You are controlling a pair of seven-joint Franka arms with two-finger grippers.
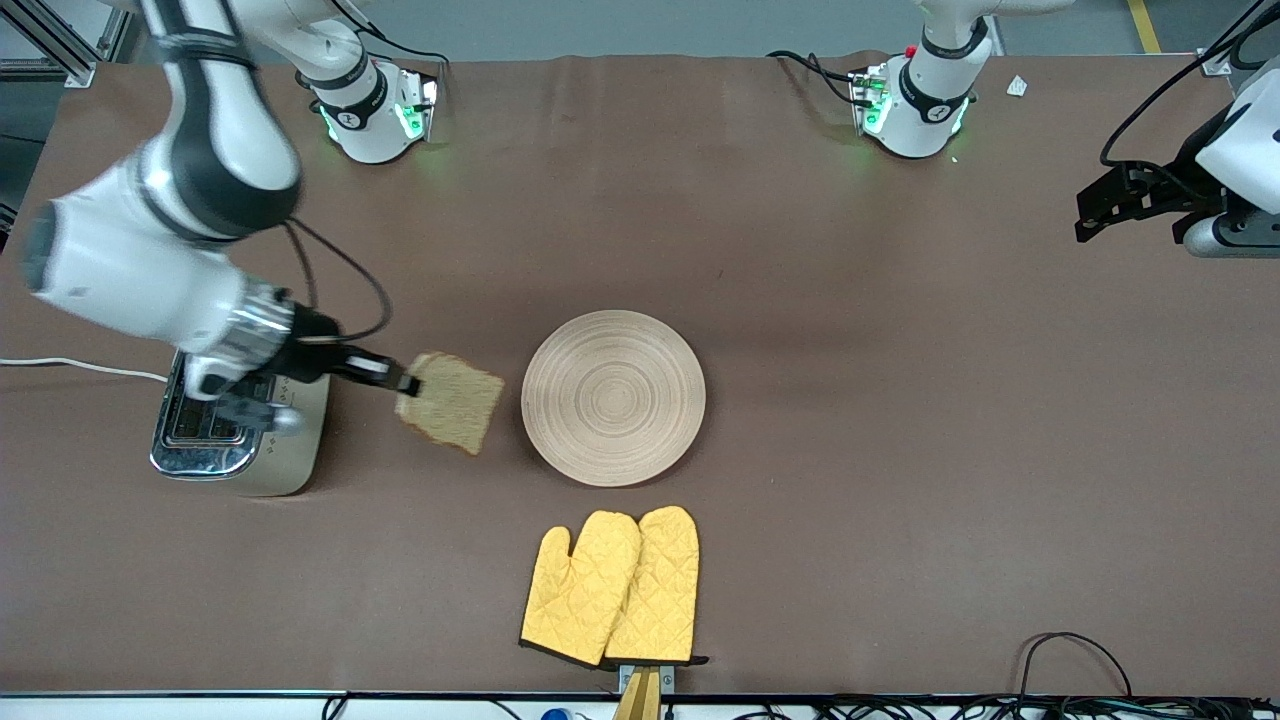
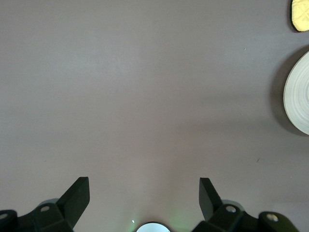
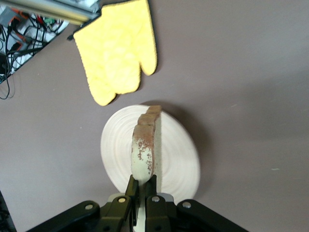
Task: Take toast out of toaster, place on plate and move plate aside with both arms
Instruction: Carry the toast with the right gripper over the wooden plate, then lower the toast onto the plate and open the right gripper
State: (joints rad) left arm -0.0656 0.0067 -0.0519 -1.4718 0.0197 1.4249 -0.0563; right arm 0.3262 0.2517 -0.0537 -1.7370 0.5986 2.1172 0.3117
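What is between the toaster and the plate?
In the front view, the toast hangs between toaster and plate, held by the right gripper.

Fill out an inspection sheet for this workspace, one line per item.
Surface: brown table.
Job's things: toast in the air between toaster and plate; plate bare.
Clutter: yellow oven mitts nearer the camera than the plate.
Grippers: right gripper shut on the toast; left gripper open, waiting over bare table.
Cables: white cord by the toaster; black cables at the table edge.
Surroundings: grey floor with a yellow stripe, metal framing.
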